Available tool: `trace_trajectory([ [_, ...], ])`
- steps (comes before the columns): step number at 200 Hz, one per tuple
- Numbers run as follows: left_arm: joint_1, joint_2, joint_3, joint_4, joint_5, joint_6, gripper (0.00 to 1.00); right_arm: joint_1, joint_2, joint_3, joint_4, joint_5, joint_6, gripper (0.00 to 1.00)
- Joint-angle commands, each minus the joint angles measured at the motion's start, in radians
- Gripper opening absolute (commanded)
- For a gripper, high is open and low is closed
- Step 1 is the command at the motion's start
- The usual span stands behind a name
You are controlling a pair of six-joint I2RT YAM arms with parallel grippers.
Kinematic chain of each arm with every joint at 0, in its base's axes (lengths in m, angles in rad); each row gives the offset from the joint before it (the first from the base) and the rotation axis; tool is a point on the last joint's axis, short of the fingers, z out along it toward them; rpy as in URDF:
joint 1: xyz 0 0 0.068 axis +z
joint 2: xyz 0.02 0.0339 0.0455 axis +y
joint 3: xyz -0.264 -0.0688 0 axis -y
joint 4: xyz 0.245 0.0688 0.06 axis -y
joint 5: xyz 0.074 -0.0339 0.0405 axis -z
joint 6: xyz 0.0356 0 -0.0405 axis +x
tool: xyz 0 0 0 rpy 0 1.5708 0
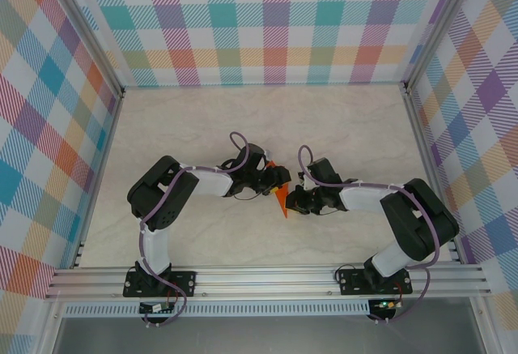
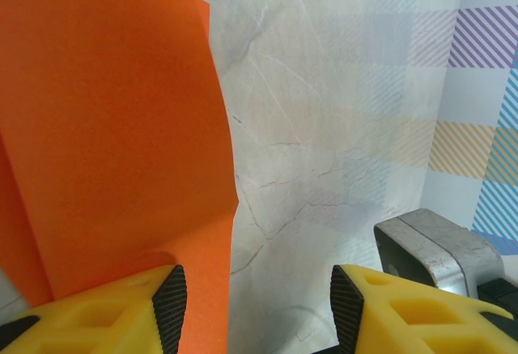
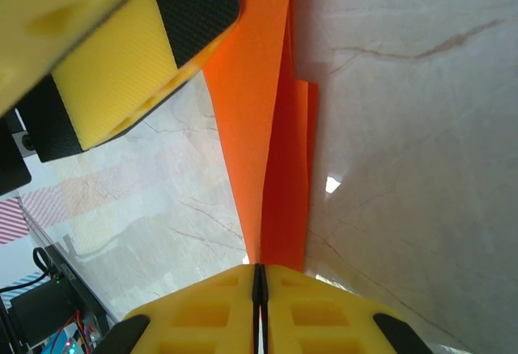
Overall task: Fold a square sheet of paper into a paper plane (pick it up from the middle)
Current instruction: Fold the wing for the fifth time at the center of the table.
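**Top view.** Two arms reach from the near edge toward the middle of the pale marbled tabletop (image 1: 340,119), which is enclosed by checked walls (image 1: 243,22). The left claw (image 1: 283,177) and the right claw (image 1: 294,200) meet close together. The folded orange paper (image 1: 281,200) sits between them and appears as a narrow wedge with its point toward the near edge.

**Right wrist view.** The right claw (image 3: 257,289) has its fingers pressed together, clamped on one end of the folded orange paper (image 3: 267,168). The layers rise from the seam between the fingers and spread as they go up the picture, with a crease running between them. One finger of the left claw (image 3: 113,78), yellow with a black pad, stands at the upper left, beside the paper.

**Left wrist view.** The left claw (image 2: 255,309) has its fingers apart. The folded orange paper (image 2: 105,127) occupies the left half of the picture. Its lower strip runs down just beside the pad of the finger at the left (image 2: 170,305), though contact cannot be told. The other pad is clear of the paper, and bare tabletop (image 2: 340,127) shows in the gap. Whether the paper touches the tabletop cannot be told.
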Motion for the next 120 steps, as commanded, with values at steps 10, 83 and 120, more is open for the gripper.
trace_trajectory([
  [10, 0.007, 0.029, 0.006, -0.054, -0.026, 0.008, 0.53, 0.014, 0.000, -0.025, -0.043, -0.046, 0.006, 0.15],
  [83, 0.006, 0.028, 0.005, -0.055, -0.026, 0.009, 0.53, 0.019, 0.007, -0.028, -0.044, -0.038, 0.006, 0.10],
  [120, 0.006, 0.030, 0.004, -0.054, -0.023, 0.008, 0.53, 0.020, -0.013, -0.016, -0.059, -0.035, 0.007, 0.12],
])
